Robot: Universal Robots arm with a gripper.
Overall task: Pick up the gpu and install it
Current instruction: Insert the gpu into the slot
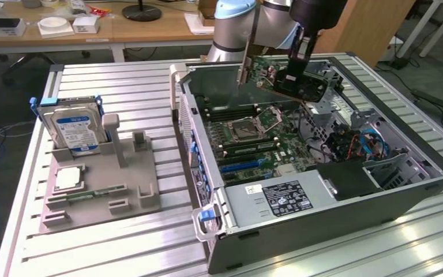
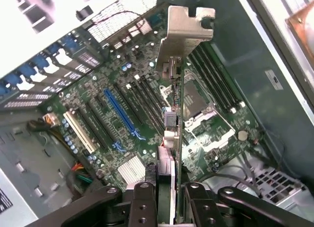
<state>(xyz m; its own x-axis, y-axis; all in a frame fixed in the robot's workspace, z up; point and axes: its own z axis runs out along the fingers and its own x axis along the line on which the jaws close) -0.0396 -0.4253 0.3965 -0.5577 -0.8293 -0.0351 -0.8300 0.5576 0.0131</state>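
Carry step: my end effector (image 1: 300, 57) grasping the gpu (image 1: 279, 78), held above the motherboard (image 1: 256, 141). Not seated; I judge its edge needs squaring over the motherboard's blue slot (image 2: 120, 114).

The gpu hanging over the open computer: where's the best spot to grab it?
Probably the end of the gpu away from its silver bracket, pinching its two flat faces from above. The card is thin and flat, so the claw squeezes across it, as it does here. That leaves the bracket and the lower edge free toward the motherboard.
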